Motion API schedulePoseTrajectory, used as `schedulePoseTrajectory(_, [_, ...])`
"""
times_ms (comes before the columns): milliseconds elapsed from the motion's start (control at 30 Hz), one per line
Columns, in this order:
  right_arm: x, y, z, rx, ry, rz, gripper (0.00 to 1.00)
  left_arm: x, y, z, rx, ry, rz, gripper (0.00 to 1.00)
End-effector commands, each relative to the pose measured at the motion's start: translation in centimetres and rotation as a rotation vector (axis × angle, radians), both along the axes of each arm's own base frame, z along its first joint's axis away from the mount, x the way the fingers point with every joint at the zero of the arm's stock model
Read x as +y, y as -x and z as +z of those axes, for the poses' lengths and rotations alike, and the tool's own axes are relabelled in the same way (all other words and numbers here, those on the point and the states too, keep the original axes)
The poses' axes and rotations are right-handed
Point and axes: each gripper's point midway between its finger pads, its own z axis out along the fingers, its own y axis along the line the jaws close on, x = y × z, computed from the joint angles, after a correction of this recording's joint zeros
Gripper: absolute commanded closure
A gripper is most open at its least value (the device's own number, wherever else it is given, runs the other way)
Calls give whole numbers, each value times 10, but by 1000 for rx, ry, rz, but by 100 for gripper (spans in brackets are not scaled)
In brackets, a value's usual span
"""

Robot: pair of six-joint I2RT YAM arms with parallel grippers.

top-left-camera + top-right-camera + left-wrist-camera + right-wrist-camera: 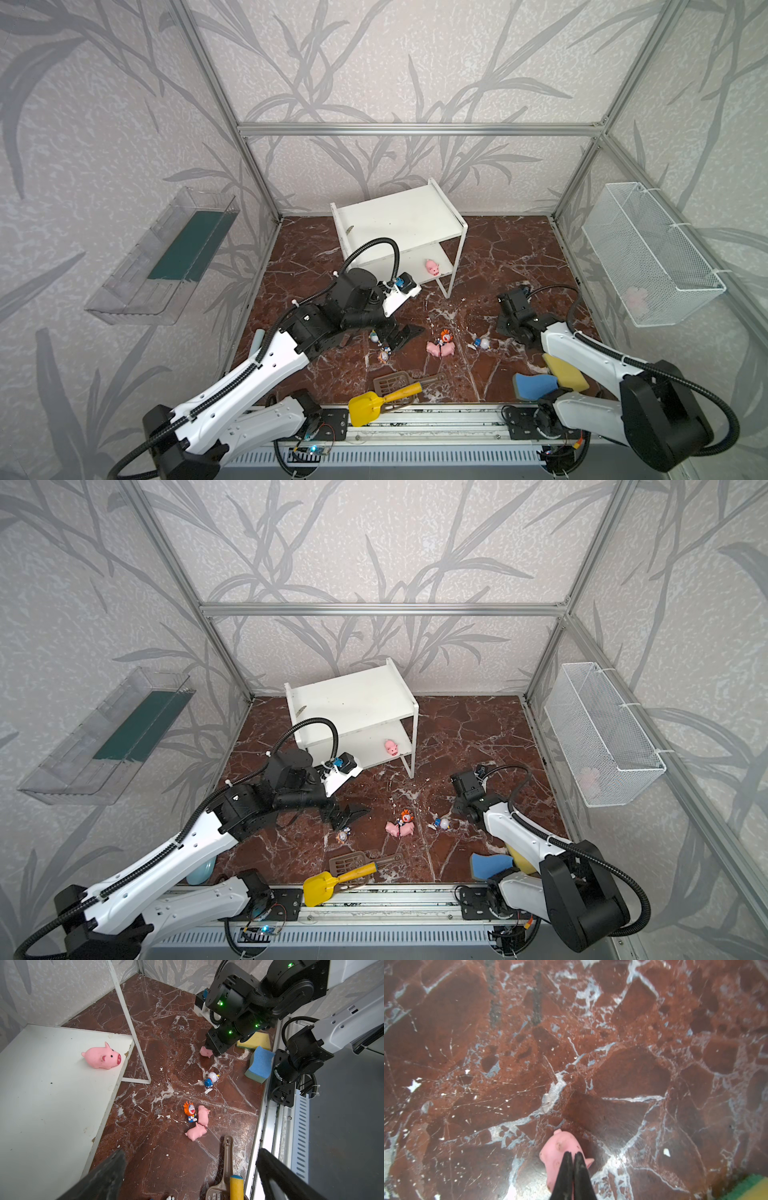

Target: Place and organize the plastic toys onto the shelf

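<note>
Nearest, the left gripper (191, 1152) hangs wide open and empty near two pigs (439, 350) and the small figurines (445, 336). The right gripper (572, 1155), jaws shut together, touches a third pig (560, 1147) that only the wrist views reveal; whether it grips is unclear. Farthest, one pig (432, 267) stands on the lower board of the shelf (399, 216), so seven toys seemingly remain.

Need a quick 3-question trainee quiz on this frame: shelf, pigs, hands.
1. How many pigs are on the shelf?
2. True or false: the left hand is shut.
3. The right hand has its tips at: A) a floor pig B) the scoop C) a sponge.
Key: 1) one, on the lower board; 2) false, it is open; 3) A.
</note>
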Motion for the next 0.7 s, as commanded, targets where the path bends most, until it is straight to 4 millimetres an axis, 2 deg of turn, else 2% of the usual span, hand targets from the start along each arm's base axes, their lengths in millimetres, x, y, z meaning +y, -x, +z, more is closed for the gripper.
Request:
schedulePoseTrajectory(0, [19, -1, 1, -7, 10, 72, 91, 0, -1, 7, -32, 5, -11, 1])
schedulePoseTrajectory(133, [39, 1, 2, -32, -16, 140, 83, 0, -1, 8, -36, 8, -9, 1])
schedulePoseTrajectory(433, [72, 3, -4, -12, -145, 262, 69, 0, 0, 8, -34, 10, -12, 1])
schedulePoseTrajectory(533, [69, 4, 5, -32, -141, 255, 67, 0, 0, 7, -34, 7, -11, 1])
schedulePoseTrajectory(667, [54, 2, 26, -131, -125, 200, 57, 0, -1, 7, -35, 6, -9, 1])
